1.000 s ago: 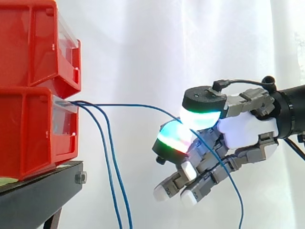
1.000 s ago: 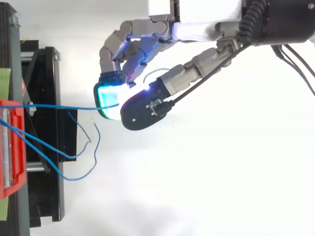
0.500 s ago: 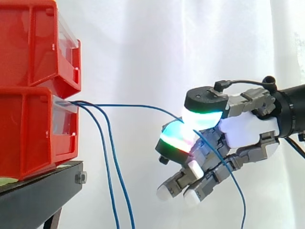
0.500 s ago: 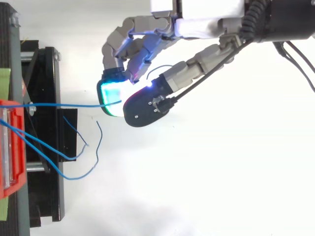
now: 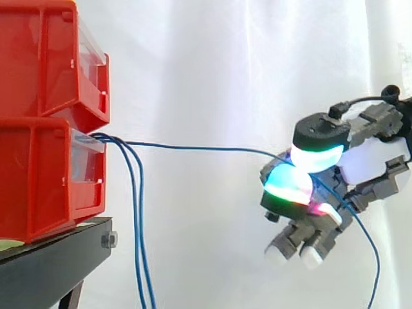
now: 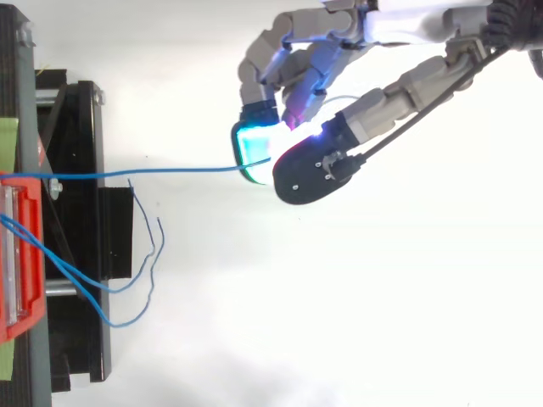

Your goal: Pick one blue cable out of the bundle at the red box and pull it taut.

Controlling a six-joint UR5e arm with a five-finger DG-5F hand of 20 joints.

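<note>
Glowing pads (image 5: 290, 183) of the hand (image 5: 376, 161) pinch one blue cable (image 5: 193, 147) — it runs near-level across to the red box (image 5: 38, 180), so the pull should go directly away.

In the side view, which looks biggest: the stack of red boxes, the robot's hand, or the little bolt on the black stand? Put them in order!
1. the stack of red boxes, even though the picture's edge cuts it off
2. the hand, pinching the blue cable
3. the bolt on the black stand, by far the smallest
</note>
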